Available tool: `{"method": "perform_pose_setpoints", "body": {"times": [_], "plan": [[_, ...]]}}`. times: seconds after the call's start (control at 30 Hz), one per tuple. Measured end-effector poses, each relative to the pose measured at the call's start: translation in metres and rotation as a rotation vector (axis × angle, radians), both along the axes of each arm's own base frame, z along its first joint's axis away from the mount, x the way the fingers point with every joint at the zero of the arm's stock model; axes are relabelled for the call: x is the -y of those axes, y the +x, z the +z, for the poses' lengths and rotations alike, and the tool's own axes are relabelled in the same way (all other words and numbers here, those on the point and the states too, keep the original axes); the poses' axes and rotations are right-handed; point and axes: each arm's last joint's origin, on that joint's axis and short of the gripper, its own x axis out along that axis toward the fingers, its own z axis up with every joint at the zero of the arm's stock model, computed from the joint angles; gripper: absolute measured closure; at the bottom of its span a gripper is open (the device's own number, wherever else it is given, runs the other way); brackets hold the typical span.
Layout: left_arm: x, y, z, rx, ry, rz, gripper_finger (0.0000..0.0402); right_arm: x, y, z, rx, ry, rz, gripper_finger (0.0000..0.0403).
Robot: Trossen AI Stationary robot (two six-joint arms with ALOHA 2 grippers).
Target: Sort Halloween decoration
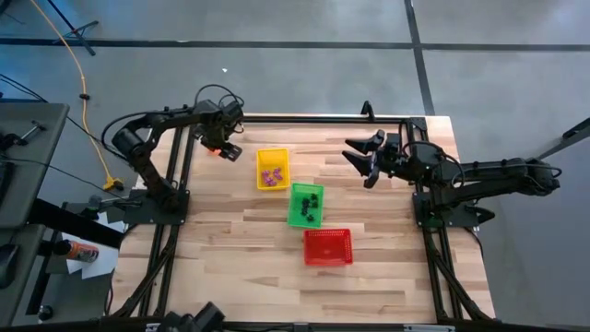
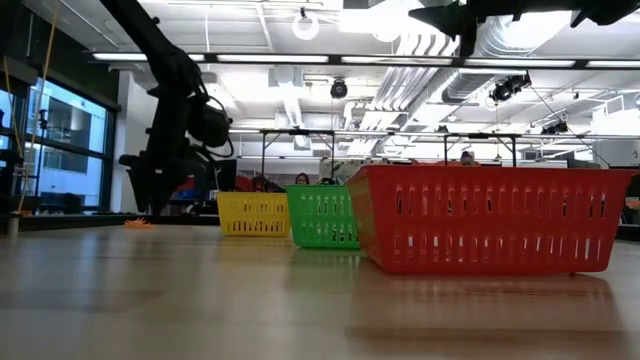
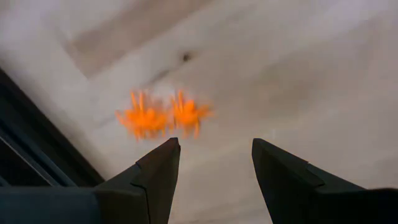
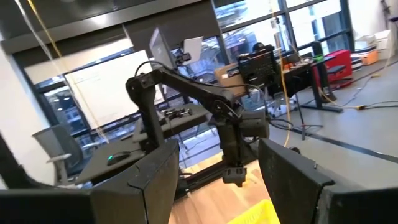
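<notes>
Two small orange spiky trinkets lie side by side on the wooden table near its far left corner; in the low view they show as an orange speck. My left gripper hangs open just above them, pointing down, its fingertips a little to one side of the pair. In the high view it stands left of the yellow basket, which holds purple trinkets. The green basket holds black trinkets. My right gripper waits open, raised above the table's far right part.
The red basket stands nearer the front, right of centre, close to the green one. The table's black frame rail runs close beside the orange trinkets. Bare wood lies across the near half.
</notes>
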Motion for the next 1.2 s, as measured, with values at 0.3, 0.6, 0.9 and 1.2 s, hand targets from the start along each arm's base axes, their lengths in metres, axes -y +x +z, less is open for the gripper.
{"method": "perform_pose_setpoints", "body": {"times": [0.3, 0.6, 0.9, 1.2], "plan": [[-0.032, 0.008, 0.01, 0.007, 0.034, -0.06, 0.0211, 0.0, 0.0, 0.0, 0.005, 0.018, -0.006, 0.019], [-0.037, 0.001, -0.012, -0.053, -0.107, -0.03, 0.0211, 0.0, 0.0, 0.0, 0.005, 0.019, -0.004, 0.019], [-0.04, 0.003, -0.027, -0.075, -0.148, -0.033, 0.0211, 0.0, 0.0, 0.0, 0.012, 0.041, -0.001, 0.019], [-0.04, 0.004, -0.031, -0.063, -0.177, -0.058, 0.0236, 0.0, 0.0, 0.0, 0.013, 0.041, -0.001, 0.019]]}}
